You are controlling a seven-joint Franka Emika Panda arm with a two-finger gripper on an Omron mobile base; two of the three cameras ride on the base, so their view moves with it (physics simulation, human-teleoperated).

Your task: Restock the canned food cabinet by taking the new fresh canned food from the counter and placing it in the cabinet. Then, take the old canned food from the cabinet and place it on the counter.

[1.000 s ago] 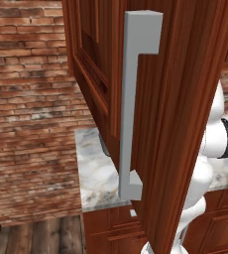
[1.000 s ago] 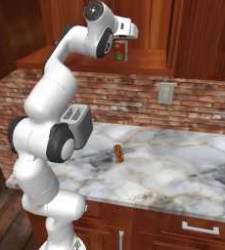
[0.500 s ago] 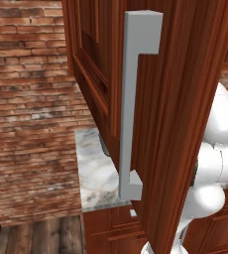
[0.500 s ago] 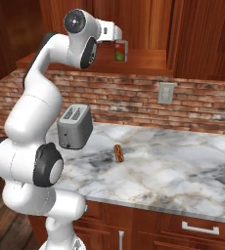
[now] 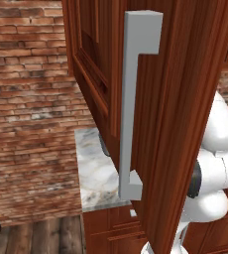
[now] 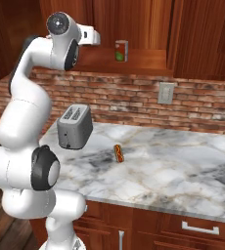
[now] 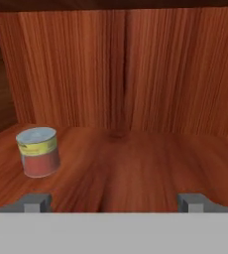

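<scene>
The new fresh canned food, a red can with a green patch, stands upright on the shelf of the open cabinet. In the hand view the old canned food sits at the left on the wooden cabinet floor, ahead of my left fingertip. My gripper hangs to the left of the new can, apart from it. Its jaws are open and hold nothing. The counter lies below the cabinet.
A grey toaster and a small orange-red item rest on the counter. The open cabinet door with its long pale handle swings out close to the left base camera. A wall outlet sits on the brick backsplash.
My hand has drawn back to the left, away from the can. The can stays standing on the cabinet shelf. The upper arm has swung lower and leftward.
</scene>
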